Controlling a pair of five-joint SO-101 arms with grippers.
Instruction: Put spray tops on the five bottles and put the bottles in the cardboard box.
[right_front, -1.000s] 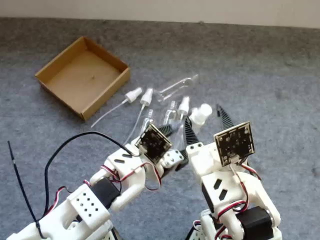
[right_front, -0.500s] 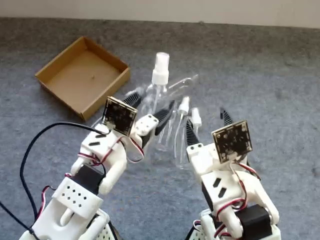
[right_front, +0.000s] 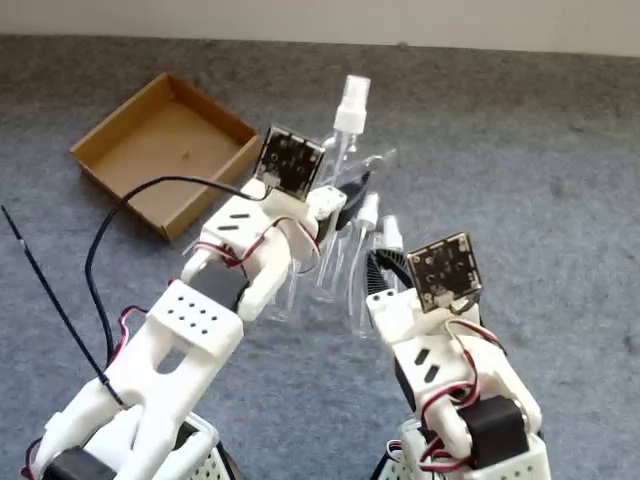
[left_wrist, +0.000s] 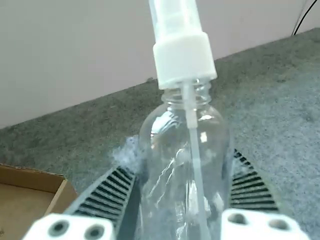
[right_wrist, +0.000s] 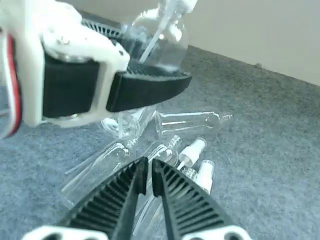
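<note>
left gripper (left_wrist: 182, 172): clamped on the held bottle, with a ribbed black finger pressed to each side of its lower body and the whole claw lifted off the carpet.
held bottle (right_front: 343, 160): clear and roughly upright with a slight lean, carried in the air above the loose pile. in the high view it stands to the right of the cardboard box, near the box's corner but not over it.
spray top (right_front: 352, 100): white, seated on the held bottle's neck. its thin dip tube (left_wrist: 195, 165) runs down inside the clear body.
right gripper (right_wrist: 148, 170): fingers drawn together with only a sliver between the tips (nothing is caught between them). it sits high over the loose pile, nearer the robot's base than the left gripper.
loose bottles (right_wrist: 187, 122): clear, lying on their sides on the carpet beneath and beyond the right gripper. the one lying crosswise shows a bare neck; the rest overlap, so i cannot count them.
other spray tops (right_front: 368, 208): white, lying among the loose bottles just ahead of the right gripper's tips (whether each is fitted to a bottle or lies free, i cannot tell).
cardboard box (right_front: 160, 150): shallow, brown and open-topped, resting on the carpet at the far left, well apart from the right gripper.
carpet (right_front: 520, 150): grey, covering the work surface under everything.
</note>
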